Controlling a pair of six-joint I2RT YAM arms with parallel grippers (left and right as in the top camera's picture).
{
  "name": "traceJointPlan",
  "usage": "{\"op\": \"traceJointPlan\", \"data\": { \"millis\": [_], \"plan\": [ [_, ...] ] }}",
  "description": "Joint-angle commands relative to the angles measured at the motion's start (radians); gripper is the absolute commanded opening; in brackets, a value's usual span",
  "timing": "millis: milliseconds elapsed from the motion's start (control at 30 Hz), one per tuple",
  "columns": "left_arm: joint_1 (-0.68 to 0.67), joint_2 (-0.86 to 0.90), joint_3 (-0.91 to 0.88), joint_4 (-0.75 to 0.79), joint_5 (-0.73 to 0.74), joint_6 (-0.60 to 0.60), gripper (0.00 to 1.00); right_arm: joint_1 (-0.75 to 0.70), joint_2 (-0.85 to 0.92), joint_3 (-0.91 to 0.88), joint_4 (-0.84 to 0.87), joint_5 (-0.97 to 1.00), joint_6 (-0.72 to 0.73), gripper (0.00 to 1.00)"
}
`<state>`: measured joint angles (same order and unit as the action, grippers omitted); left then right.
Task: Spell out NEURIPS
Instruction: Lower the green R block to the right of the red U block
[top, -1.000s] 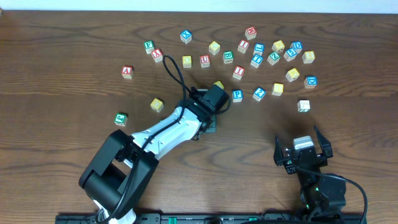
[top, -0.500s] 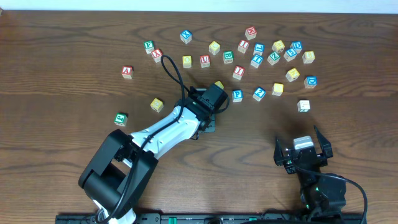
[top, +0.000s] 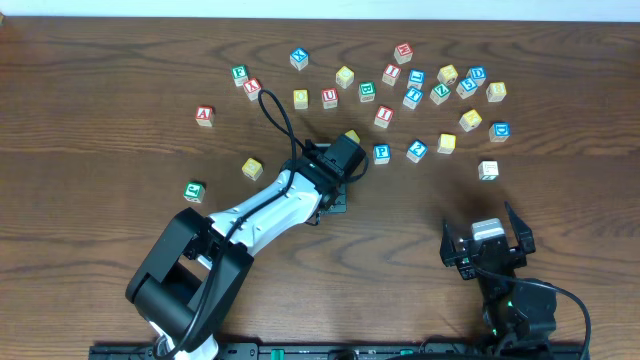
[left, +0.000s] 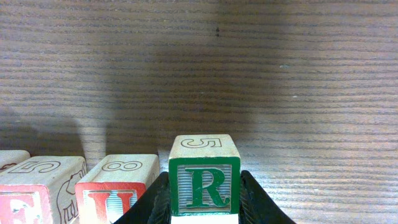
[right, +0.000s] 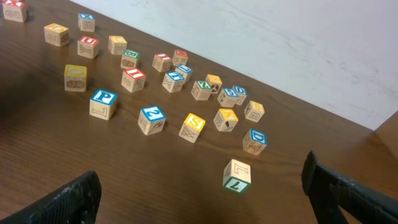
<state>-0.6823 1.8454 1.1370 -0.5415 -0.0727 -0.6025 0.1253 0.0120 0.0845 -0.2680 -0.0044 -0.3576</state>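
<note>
Nothing has visibly shifted over the last second: both arms sit where they were. The left gripper (left: 205, 200) is closed snugly on the R block (left: 204, 178), one dark finger (left: 153, 204) pressed to each side of it, the green letter facing the wrist camera and a "5" on the top face. Just outside the left-hand finger stands the U block (left: 115, 185), close to the R block but not touching it, and beyond that a third block (left: 34, 186) whose red letter is cut by the frame edge. The right gripper (right: 205, 193) is spread wide and holds nothing; the P block (right: 102, 103) and S block (right: 193, 126) lie on the table (right: 186, 186) well ahead of its fingertips.
</note>
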Motion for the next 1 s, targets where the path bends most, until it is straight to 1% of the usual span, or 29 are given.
{"op": "traceJointPlan", "data": {
  "millis": [0, 967],
  "plan": [
    [0.002, 0.008, -0.023, -0.023, 0.037, -0.005, 0.07, -0.013, -0.006, -0.002, -0.003, -0.002, 0.013, 0.99],
    [0.002, 0.008, -0.023, -0.041, 0.039, -0.020, 0.08, -0.013, -0.006, -0.002, -0.003, -0.002, 0.013, 0.99]
  ]
}}
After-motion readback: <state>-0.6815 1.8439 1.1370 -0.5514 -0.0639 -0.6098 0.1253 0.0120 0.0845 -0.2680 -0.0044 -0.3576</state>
